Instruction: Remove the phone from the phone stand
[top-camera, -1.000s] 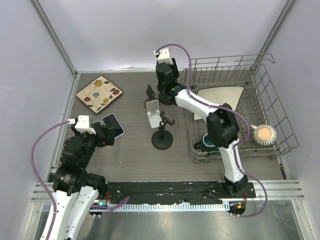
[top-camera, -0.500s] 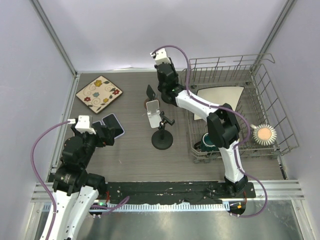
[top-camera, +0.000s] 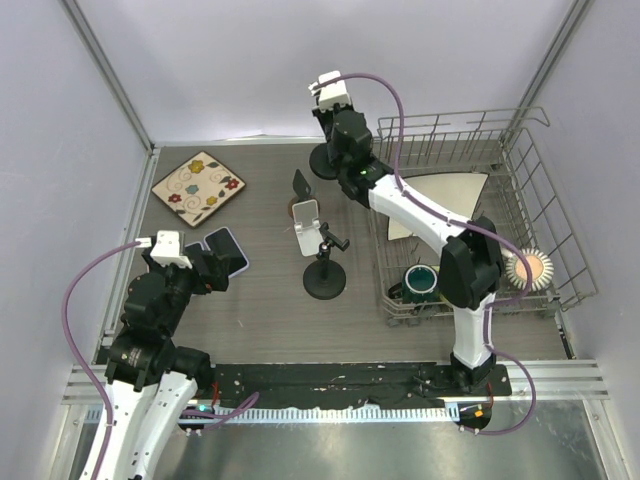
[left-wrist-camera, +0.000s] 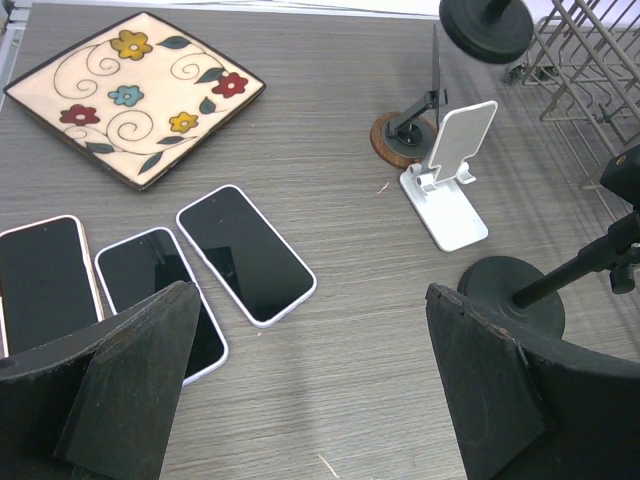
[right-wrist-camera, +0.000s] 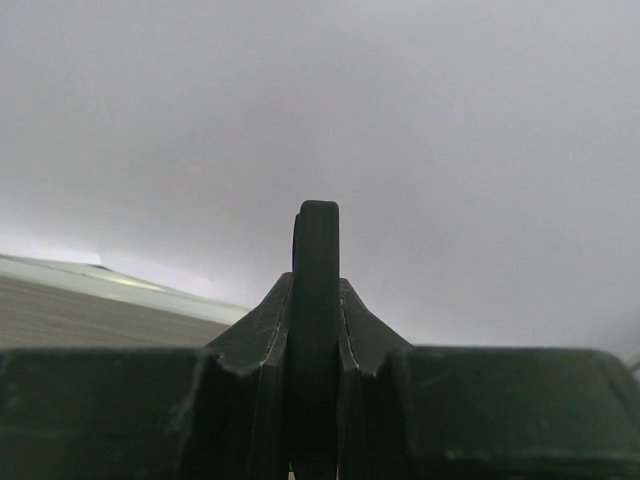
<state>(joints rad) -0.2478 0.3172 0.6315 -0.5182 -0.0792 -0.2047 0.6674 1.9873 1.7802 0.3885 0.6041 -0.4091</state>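
Disc (top-camera: 325, 160) in right pincer (right-wrist-camera: 315, 292), near wall (top-camera: 250, 70)

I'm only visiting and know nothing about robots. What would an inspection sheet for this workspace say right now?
Surface: grey wood-grain table; no spills seen.
Job's things: three phones lie flat near the left arm; the white stand is empty; the wooden-based stand carries an upright dark panel, probably a phone.
Clutter: flowered plate; two black round-based stands; wire rack holding a green cup.
Claws: left claw open and empty; right claw, up at the back, shut on a black round-based stand.
Cables: purple cables loop off both arms, touching nothing on the table.
Surroundings: pale walls; nothing else seen.
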